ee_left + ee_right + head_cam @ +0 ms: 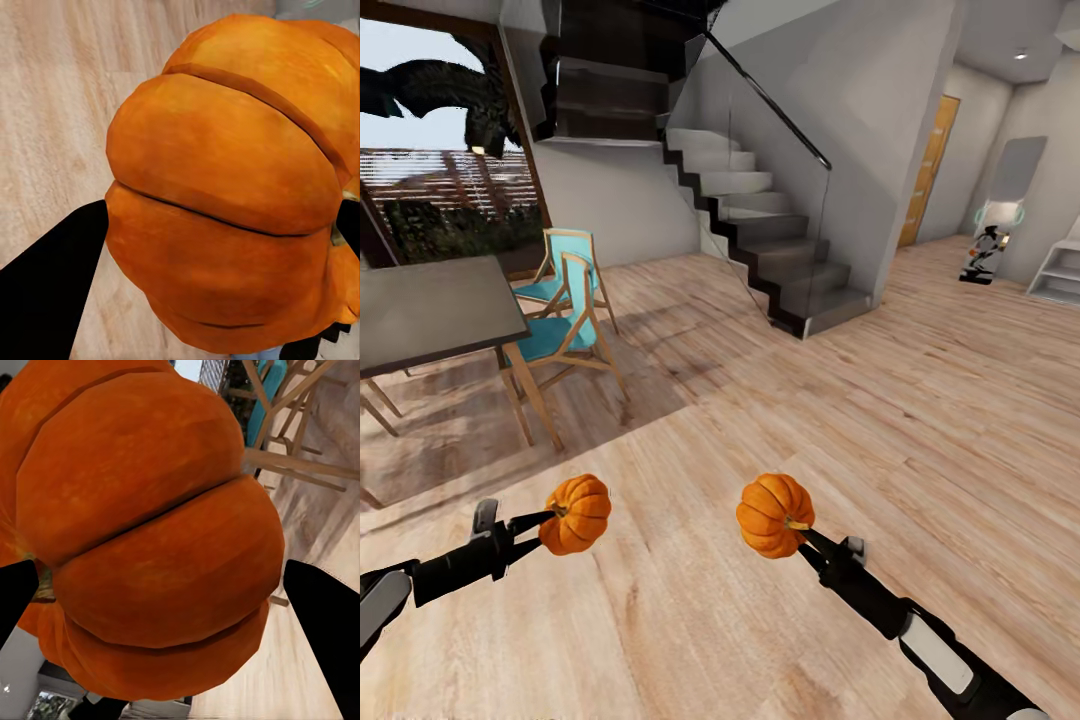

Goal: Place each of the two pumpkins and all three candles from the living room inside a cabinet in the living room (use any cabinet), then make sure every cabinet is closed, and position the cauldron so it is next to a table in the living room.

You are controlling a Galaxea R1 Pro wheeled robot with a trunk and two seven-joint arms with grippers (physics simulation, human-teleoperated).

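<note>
One pumpkin [576, 514] is clamped in the left claw [548, 522], the other pumpkin [772, 515] in the right claw [803, 532], both held above bare floor [780, 420]. A carry to the cabinet is judged underway. Open room lies ahead; chairs [565, 325] and stairs [780, 250] must be skirted.

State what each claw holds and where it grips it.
The left claw holds a pumpkin, its fingers closed across the ribbed sides. The right claw holds the other pumpkin the same way, fingers on opposite sides.
</note>
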